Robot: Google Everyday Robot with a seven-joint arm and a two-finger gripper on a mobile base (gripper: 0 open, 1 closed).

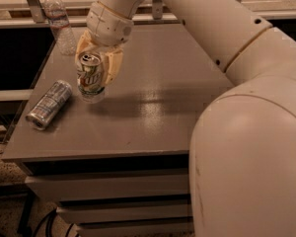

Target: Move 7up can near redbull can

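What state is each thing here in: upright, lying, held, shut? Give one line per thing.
7up can: held by the gripper, nearly upright, slightly tilted.
redbull can: lying on its side on the table, apart from the 7up can.
water bottle: standing upright at the table's far left corner, capped.
gripper: shut on the 7up can, above the table's left part.

Grey worktop [153,107] up front, drawers [108,186] stacked beneath it. Dim, warm light; a pale ledge [286,9] runs behind.

Smooth plastic gripper [95,73] around shiny metal 7up can [91,80]; table [177,107] smooth, slight sheen.
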